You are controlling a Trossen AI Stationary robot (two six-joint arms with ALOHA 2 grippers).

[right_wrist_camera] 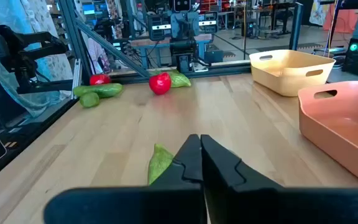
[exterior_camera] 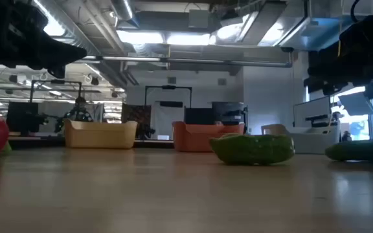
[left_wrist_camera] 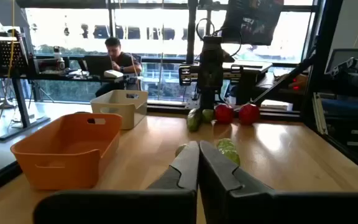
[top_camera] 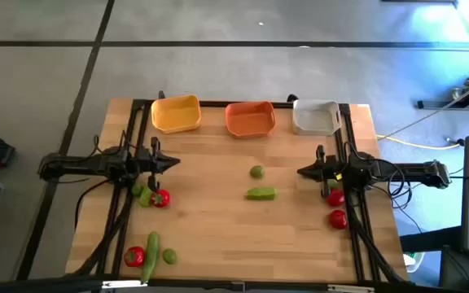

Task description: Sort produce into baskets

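Three baskets stand along the table's far edge: yellow (top_camera: pixel 176 114), orange (top_camera: pixel 249 119) and white-grey (top_camera: pixel 314 117). A lime (top_camera: pixel 256 172) and a cucumber (top_camera: pixel 260 193) lie on the table's middle. A tomato (top_camera: pixel 160 198) and a green piece (top_camera: pixel 143 195) lie by the left arm. A tomato (top_camera: pixel 134 256), a cucumber (top_camera: pixel 151 244) and a lime (top_camera: pixel 169 255) lie at the near left. Two tomatoes (top_camera: pixel 337 207) lie by the right arm. My left gripper (top_camera: pixel 173 161) and my right gripper (top_camera: pixel 301 172) hover shut and empty, facing each other across the middle.
Black frame rails (top_camera: pixel 355 203) run along the table's left and right sides under the arms. A person (left_wrist_camera: pixel 120 56) sits at a desk beyond the table. Bare wood lies in front of the baskets.
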